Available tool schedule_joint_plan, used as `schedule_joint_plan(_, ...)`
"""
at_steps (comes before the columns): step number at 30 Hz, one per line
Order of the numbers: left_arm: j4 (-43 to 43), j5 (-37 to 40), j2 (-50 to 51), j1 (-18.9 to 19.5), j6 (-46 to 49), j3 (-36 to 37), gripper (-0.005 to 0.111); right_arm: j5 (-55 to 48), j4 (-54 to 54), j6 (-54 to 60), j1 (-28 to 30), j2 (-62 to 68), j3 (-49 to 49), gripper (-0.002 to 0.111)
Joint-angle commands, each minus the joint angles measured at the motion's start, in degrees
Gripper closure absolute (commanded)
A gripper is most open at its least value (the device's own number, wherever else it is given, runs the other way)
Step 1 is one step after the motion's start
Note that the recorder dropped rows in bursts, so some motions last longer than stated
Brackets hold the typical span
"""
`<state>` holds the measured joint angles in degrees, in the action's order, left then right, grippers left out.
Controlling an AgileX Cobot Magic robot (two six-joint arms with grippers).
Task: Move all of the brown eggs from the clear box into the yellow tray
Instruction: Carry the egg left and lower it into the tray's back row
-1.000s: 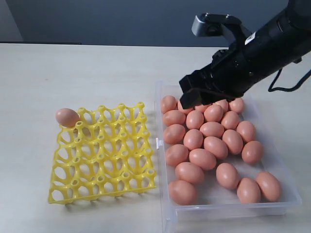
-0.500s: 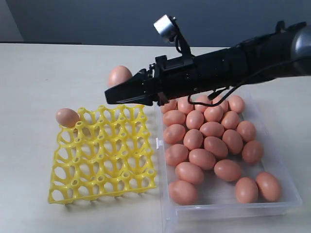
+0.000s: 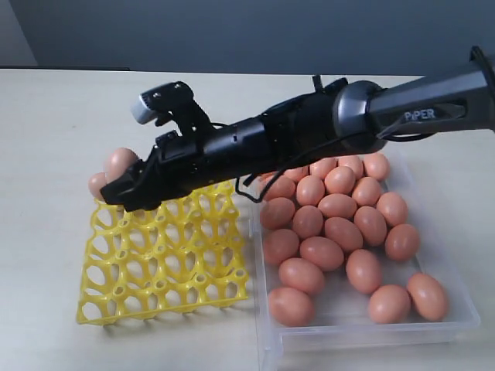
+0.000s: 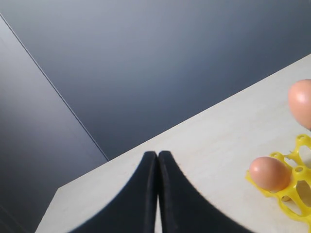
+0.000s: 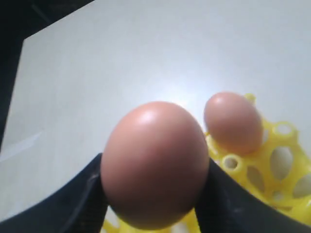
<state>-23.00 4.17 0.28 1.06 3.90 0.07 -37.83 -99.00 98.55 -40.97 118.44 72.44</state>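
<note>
My right gripper reaches across the yellow tray and is shut on a brown egg, held just above the tray's far left corner. In the right wrist view that held egg sits between both black fingers. A second egg rests in the corner cup right beside it; in the exterior view this corner egg is partly hidden by the gripper. Several brown eggs lie in the clear box. My left gripper is shut and empty above bare table, away from the tray.
The clear box stands directly right of the tray, almost touching it. The black right arm spans the tray's far edge and the box's far left corner. The other cups of the tray hold nothing. Pale table surrounds both.
The right arm lifted an egg out of the front part of the clear box and swung left with it, from above the box to above the tray's far left corner.
</note>
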Motion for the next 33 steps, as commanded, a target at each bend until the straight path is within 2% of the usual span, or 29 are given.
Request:
schedule_joint_plan(1,-0.2,-0.2,-0.3,-0.6,-0.3,-0.1,0.106,5.4,-1.0,0.7,-0.3,3.2,5.6,0.108)
schedule_joint_plan(4,-0.2,-0.2,-0.3,-0.6,-0.3,-0.1,0.106,6.5,-1.0,-0.5,-0.2,5.8,9.1,0.108)
schedule_joint_plan(11,-0.2,-0.2,-0.3,-0.6,-0.3,-0.1,0.106,6.6,9.8,-10.0,-0.2,10.0,12.5,0.108)
schedule_joint_plan(28,-0.2,-0.1,-0.3,-0.6,-0.3,-0.1,0.106,12.2,11.5,-10.1,-0.2,10.1,12.6,0.108)
schedule_joint_plan(30,-0.2,-0.1,-0.3,-0.6,-0.3,-0.1,0.106,12.2,11.5,-10.1,-0.2,10.1,12.6,0.107)
schedule_joint_plan(33,-0.2,-0.1,-0.3,-0.6,-0.3,-0.1,0.106,12.1,11.5,-10.1,-0.2,10.1,12.6,0.099)
